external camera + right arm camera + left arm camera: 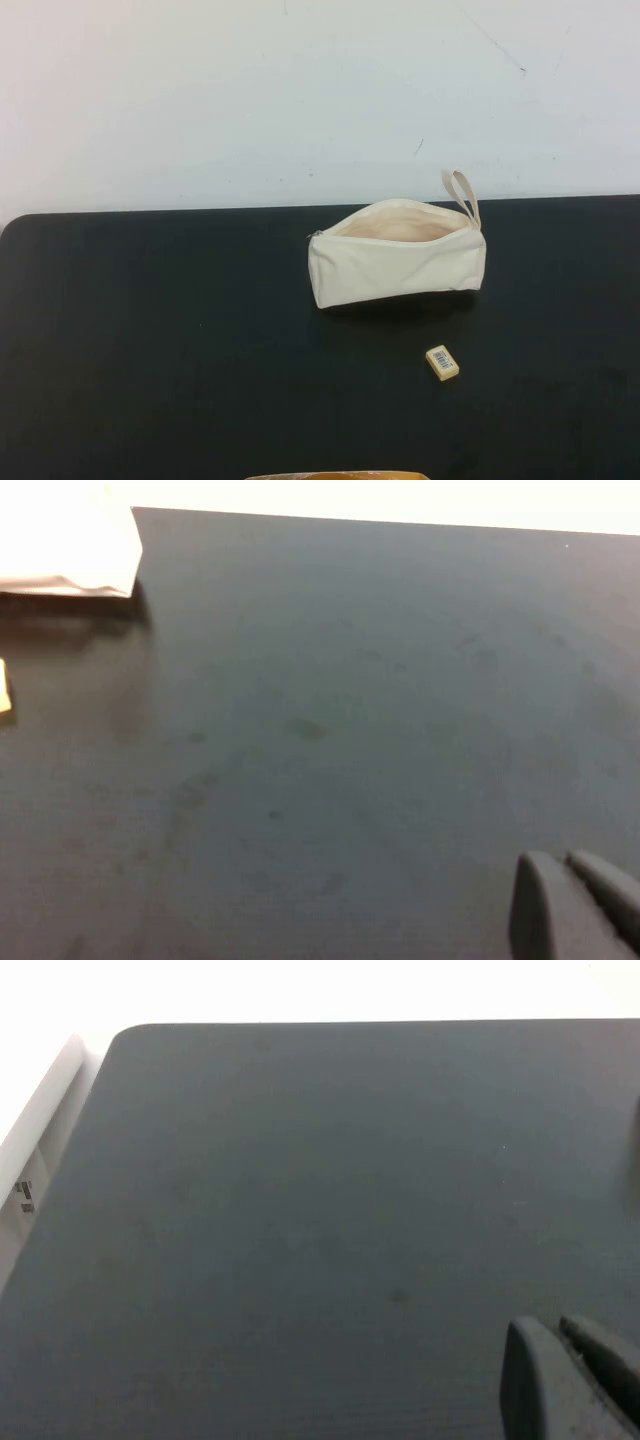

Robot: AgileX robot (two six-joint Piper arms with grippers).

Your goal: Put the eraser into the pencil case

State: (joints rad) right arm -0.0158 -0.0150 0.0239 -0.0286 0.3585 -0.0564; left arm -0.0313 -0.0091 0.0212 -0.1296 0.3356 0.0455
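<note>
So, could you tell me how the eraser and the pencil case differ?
The eraser is tiny, solid and flat; the pencil case is far larger, soft, unzipped. The eraser carries a barcode label; the case has a loop strap. Both are cream-coloured. Left gripper and right gripper hang apart from both.

We see a cream-white cloth zip pouch [397, 262], a small cream-yellow rubbery eraser block [442, 362] with a white paper barcode label, and a matt black bench [160, 340].

One eraser [442, 362], one pencil case [397, 255], one black table [150, 330] and two grippers, left gripper [570, 1380] and right gripper [575, 905], are counted.
</note>
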